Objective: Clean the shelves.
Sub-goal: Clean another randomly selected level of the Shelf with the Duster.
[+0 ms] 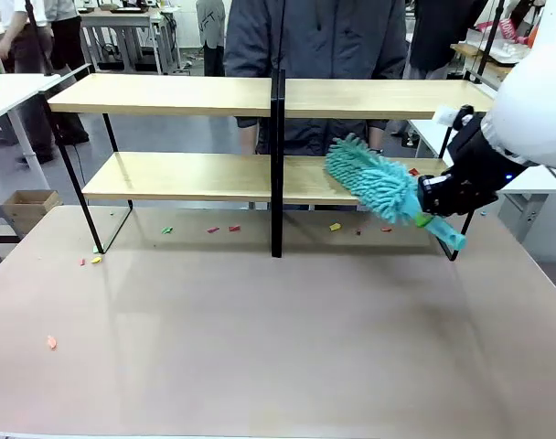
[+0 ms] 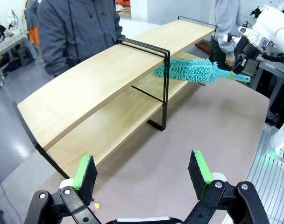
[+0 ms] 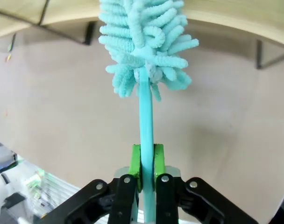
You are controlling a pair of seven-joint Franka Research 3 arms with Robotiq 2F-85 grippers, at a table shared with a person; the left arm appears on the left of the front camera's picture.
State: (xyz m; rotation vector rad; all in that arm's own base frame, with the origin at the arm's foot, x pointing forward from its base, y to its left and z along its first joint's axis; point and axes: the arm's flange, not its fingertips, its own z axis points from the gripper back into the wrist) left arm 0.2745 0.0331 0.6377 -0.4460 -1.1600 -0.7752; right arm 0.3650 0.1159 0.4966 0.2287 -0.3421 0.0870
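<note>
Here we are at the shelves (image 1: 168, 94): two long, pale wood boards, smooth and flat, on a thin black wire frame with a black upright in the middle, standing along the far side of a matte beige table (image 1: 260, 357). The right gripper (image 3: 147, 161) is clamped hard on a duster (image 1: 374, 178), its green pads pinching the slim, glossy teal handle. The head is a fat brush of shaggy teal noodles (soft chenille, by the look), tilted up and left over the right half of the lower board, just right of the upright; whether it touches the wood I cannot tell. Those jaws sit in front of the shelves' right part, near the front leg. The left gripper (image 2: 142, 170) hangs with its jaws spread wide and nothing between them, the shelves well ahead of it. Small coloured scraps (image 1: 221, 229) dot the table below the lower board.
</note>
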